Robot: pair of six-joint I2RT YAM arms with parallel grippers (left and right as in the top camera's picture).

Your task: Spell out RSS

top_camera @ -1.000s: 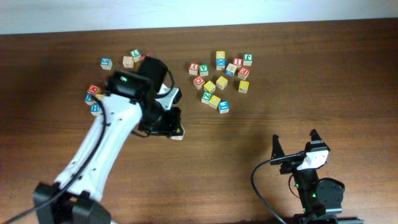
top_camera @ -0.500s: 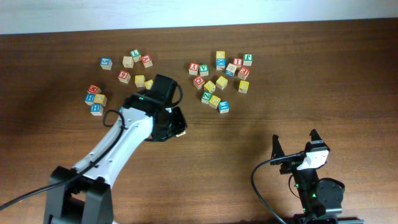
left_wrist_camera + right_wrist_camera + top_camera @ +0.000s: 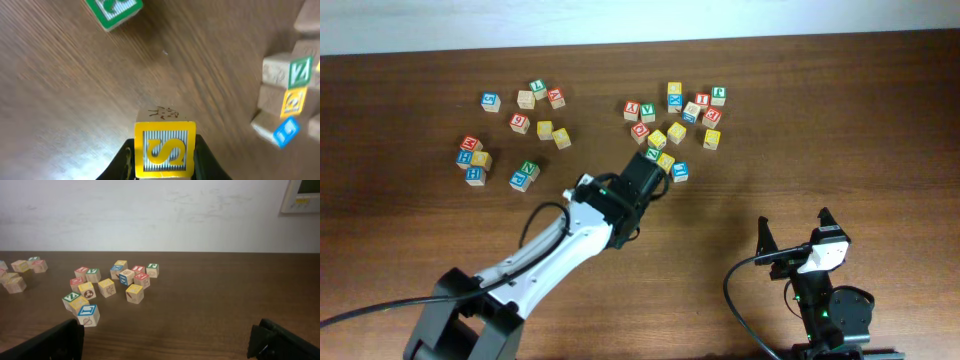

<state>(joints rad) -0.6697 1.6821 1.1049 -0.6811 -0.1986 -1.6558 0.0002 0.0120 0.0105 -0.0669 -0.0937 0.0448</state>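
- Overhead view: the left arm reaches over the worktop (image 3: 840, 110), and the left tool (image 3: 642, 172) stands at the near-left edge of the right group of cubes (image 3: 677, 118). The wrist covers the fingers here, so what they carry cannot be seen from above. The right tool (image 3: 793, 226) is near the front edge, well apart from every cube.
- Left wrist view: the left tool is closed to a narrow gap on the yellow S cube (image 3: 164, 150), with one finger on each side face and the S face turned to the camera. Bare wood lies beyond the cube. A green-and-white cube (image 3: 114, 10) lies farther ahead on the left, its letter cut by the picture's edge. Some cubes of the group lie near on the right.
- Right wrist view: the right tool is fully open and holds nothing. The group of cubes lies well ahead of it.
- The step in hand seems to be bringing this S to its place in the word. To do it well:
  - hold the cube level;
  - choose bare wood clear of the group;
  - leave room for the neighbour letters;
  - open the fingers only when the cube rests flat.
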